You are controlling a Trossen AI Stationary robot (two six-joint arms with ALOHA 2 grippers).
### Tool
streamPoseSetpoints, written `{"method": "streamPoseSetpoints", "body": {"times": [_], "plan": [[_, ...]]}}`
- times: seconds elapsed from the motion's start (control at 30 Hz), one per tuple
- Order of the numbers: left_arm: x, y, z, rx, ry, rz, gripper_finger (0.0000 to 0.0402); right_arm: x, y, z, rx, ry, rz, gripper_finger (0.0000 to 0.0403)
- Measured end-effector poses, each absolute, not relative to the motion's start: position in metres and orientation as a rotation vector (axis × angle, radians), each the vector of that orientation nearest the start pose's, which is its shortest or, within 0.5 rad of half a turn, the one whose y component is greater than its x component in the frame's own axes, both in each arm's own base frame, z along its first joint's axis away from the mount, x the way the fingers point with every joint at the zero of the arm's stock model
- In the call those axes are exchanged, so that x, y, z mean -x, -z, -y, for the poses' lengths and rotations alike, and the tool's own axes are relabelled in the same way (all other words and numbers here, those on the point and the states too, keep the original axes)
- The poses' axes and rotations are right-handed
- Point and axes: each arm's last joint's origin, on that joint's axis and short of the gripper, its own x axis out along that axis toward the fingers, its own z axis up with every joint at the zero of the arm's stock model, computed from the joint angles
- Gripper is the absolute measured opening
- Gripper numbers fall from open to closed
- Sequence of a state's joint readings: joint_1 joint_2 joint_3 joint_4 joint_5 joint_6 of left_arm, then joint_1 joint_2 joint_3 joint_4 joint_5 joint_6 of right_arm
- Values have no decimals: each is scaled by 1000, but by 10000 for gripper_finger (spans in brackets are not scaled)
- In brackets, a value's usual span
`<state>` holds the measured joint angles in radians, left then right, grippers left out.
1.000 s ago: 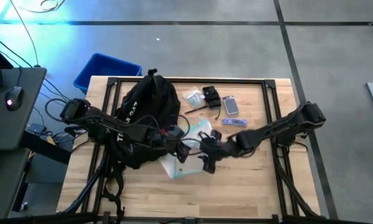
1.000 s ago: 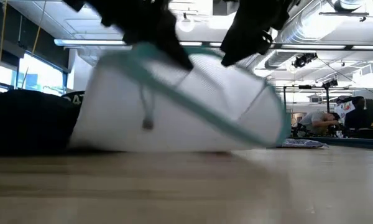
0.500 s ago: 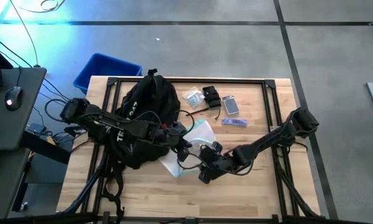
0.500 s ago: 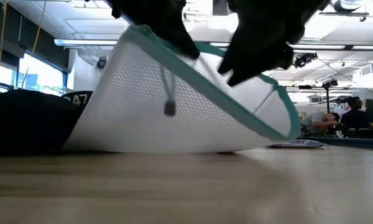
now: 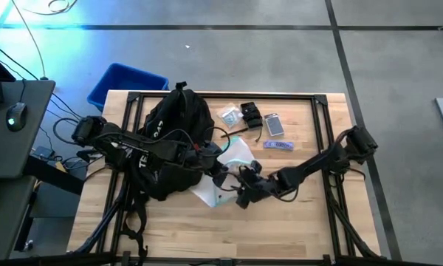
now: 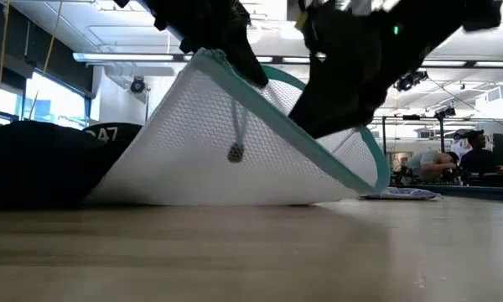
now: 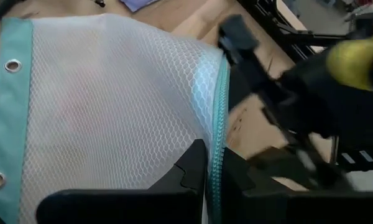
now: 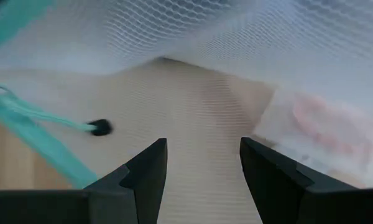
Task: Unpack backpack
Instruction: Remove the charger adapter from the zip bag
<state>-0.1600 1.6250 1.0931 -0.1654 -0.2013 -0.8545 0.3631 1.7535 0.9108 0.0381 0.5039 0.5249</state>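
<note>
One backpack (image 5: 174, 144) is seen at the table's (image 5: 295, 229) left half, lying under the left arm, unmoved over the last second. One white mesh pouch (image 5: 225, 174) with teal trim is held up at its zipper edge by the left gripper (image 7: 212, 175), fingers pinched shut on that edge; in the low view the pouch (image 6: 243, 143) is tilted higher than a second ago, its far end still down on the wood. The right gripper (image 8: 202, 168) has been lowered over the table's middle and is now pushed in under the lifted mesh, fingers partly spread, nothing held. It is judged that the pouch, already out of the backpack, is being opened or emptied. Five small items (image 5: 252, 118) are counted behind the pouch, apart from it. One blue bin (image 5: 125, 81) is seen off the table's far left corner.
</note>
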Motion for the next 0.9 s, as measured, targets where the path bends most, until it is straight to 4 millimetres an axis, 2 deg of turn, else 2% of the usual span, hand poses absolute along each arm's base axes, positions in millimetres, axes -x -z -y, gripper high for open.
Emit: {"method": "streamPoseSetpoints", "body": {"times": [0.2,0.37,0.47,0.9], "plan": [[-349,-220,42,745,-372,-670,0,-327,-139,-73,38,284,-694,185],[-353,-212,35,787,-381,-701,0,-333,-133,-56,266,153,-737,185],[-354,-209,32,812,-400,-700,0,-336,-126,-49,335,129,-762,185],[-349,-209,19,848,-510,-777,0,-350,-119,-15,271,242,-679,185]]}}
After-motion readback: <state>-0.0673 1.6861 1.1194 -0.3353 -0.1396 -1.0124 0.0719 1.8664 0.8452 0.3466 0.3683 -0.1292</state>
